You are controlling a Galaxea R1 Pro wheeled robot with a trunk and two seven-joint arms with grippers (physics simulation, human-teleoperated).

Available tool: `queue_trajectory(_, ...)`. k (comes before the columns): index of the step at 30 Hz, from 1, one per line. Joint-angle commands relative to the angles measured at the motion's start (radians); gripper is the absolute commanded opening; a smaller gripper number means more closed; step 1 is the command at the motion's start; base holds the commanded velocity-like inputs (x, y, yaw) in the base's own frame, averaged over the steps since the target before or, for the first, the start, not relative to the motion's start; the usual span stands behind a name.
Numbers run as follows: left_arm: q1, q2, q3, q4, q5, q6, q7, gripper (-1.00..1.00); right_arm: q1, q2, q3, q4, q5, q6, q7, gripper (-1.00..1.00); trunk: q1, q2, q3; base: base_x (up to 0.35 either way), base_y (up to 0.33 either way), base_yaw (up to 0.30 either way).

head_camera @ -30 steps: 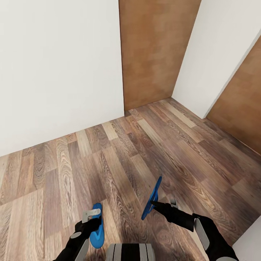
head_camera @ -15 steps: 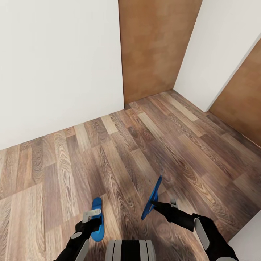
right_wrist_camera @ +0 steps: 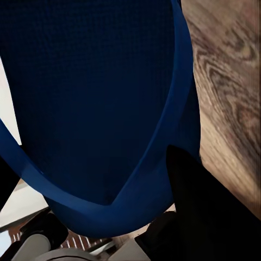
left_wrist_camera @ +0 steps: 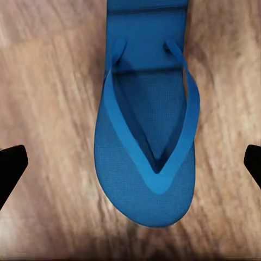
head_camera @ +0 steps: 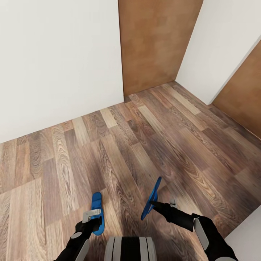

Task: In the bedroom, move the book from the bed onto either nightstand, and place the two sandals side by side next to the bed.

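While the robot faces a corner of white wall (head_camera: 58, 61) and brown wooden panel (head_camera: 156, 43), its right arm carries one bright blue sandal above the plank floor (head_camera: 145, 137) and another lies on the floor. Taking the robot's grey trunk (head_camera: 130, 252) as the landmark: the left gripper (head_camera: 92, 216) sits just ahead of it on its left side, with the left sandal (head_camera: 97, 213) lying flat, sole down, under the gripper. Seen from the left wrist, that sandal (left_wrist_camera: 149, 136) shows straps up on the floor, and the two dark fingertips (left_wrist_camera: 12, 166) stand wide apart at either side of it, touching nothing I can make out. Ahead of the trunk on its right side, the right gripper (head_camera: 155, 203) pinches the right sandal (head_camera: 151, 198) by its edge, so it hangs on edge, tilted. From the right wrist, a dark finger (right_wrist_camera: 201, 201) presses against the blue sole (right_wrist_camera: 98, 98).
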Motion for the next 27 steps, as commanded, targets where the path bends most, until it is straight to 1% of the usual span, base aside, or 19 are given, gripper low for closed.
queue_trajectory(1, 0.0, 0.0, -0.003, -0.002, 0.01, 0.003, 0.008, 1.0, 0.0, 0.0, -0.001, 0.0, -0.004, 0.006, 0.002, -1.0, 0.0, -0.001, -0.005, 0.0, 0.0, 0.0)
queue_trajectory(2, 0.0, 0.001, -0.003, -0.002, 0.01, 0.003, 0.008, 1.0, 0.0, 0.0, -0.001, 0.0, -0.004, 0.006, 0.002, -1.0, 0.001, -0.001, -0.008, 0.0, 0.0, 0.0)
queue_trajectory(6, 0.0, 0.0, -0.003, -0.002, 0.01, 0.003, 0.007, 1.0, 0.0, -0.003, -0.001, 0.0, -0.004, 0.006, 0.002, -1.0, 0.001, -0.001, -0.008, 0.0, 0.0, 0.0)
queue_trajectory(15, 0.0, 0.0, -0.003, -0.001, 0.01, 0.003, 0.007, 1.0, 0.0, -0.002, -0.001, 0.001, -0.004, 0.006, 0.002, -1.0, 0.005, -0.003, -0.043, 0.0, 0.0, 0.0)
queue_trajectory(21, 0.0, 0.0, -0.003, -0.001, 0.01, 0.002, 0.007, 1.0, 0.0, -0.004, 0.0, 0.0, -0.01, 0.006, 0.003, -1.0, 0.005, -0.003, -0.043, 0.0, 0.0, 0.0)
queue_trajectory(27, 0.0, 0.0, -0.003, -0.001, 0.01, 0.002, 0.007, 1.0, 0.0, 0.001, 0.0, -0.001, -0.011, 0.005, 0.003, -1.0, 0.005, -0.003, -0.043, 0.0, 0.0, 0.0)
